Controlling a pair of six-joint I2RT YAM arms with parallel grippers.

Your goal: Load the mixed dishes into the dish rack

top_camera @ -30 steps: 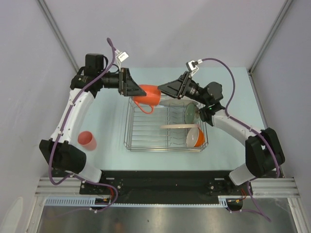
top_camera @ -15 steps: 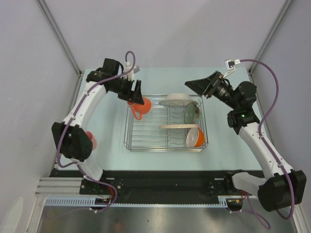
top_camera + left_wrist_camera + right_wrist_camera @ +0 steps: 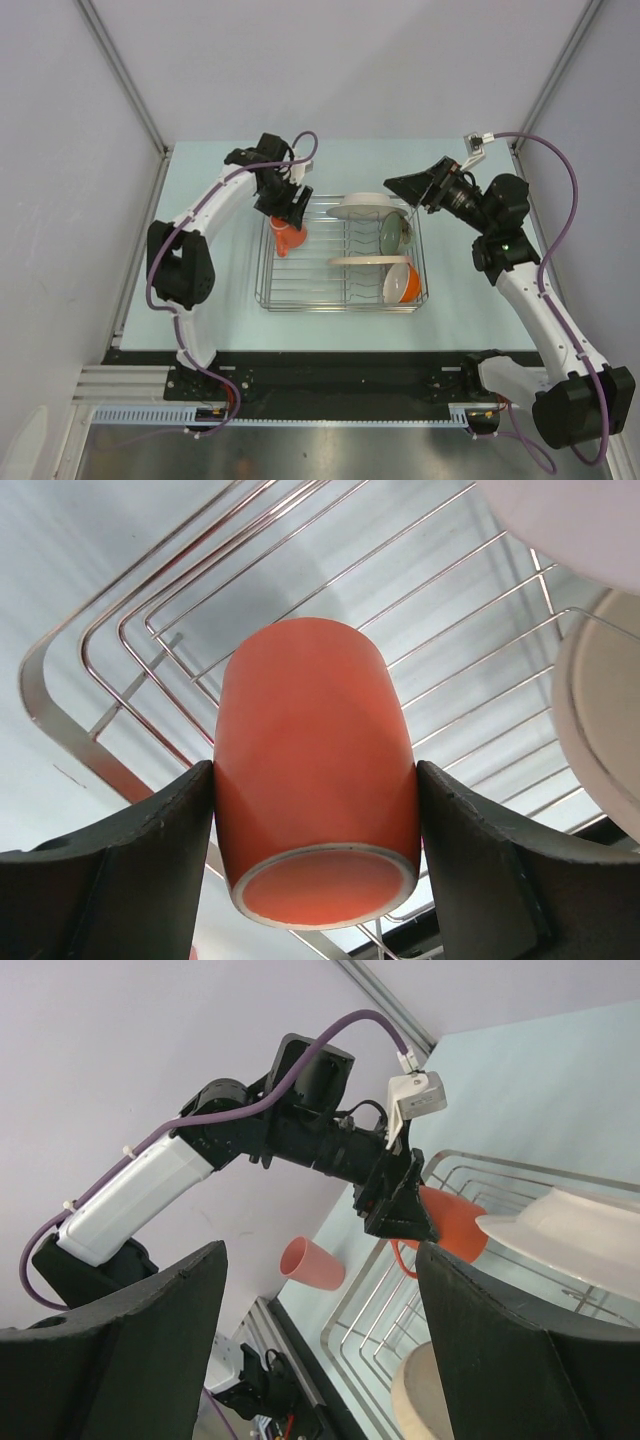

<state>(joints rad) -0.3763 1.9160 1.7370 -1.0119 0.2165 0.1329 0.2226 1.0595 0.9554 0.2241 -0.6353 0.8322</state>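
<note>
Orange mug (image 3: 288, 238) sits clamped by its sides in the left gripper (image 3: 290, 214), base toward the wrist and mouth down over the 10 o'clock corner of the dish rack (image 3: 265, 272). A second ago it hung higher, above the far rail; it has since swung down inside the wires, so placing looks nearly done, though whether it touches the rack floor cannot be told. The right gripper (image 3: 400, 184) has pulled back from over the rack to about 2 o'clock, its jaws apart and empty, which leaves the left arm free room. At the 3 o'clock end stand the white shallow bowl (image 3: 360, 207), green glass bowl (image 3: 393, 233), cream plate (image 3: 365, 261) and orange-outside bowl (image 3: 402, 283), well apart from the mug. The near-left bay at 8 o'clock is bare wire. The mug is close to the corner rail, which is the edge to mind on release. One salmon tumbler (image 3: 310, 1263) waits on the table at 9 o'clock.
</note>
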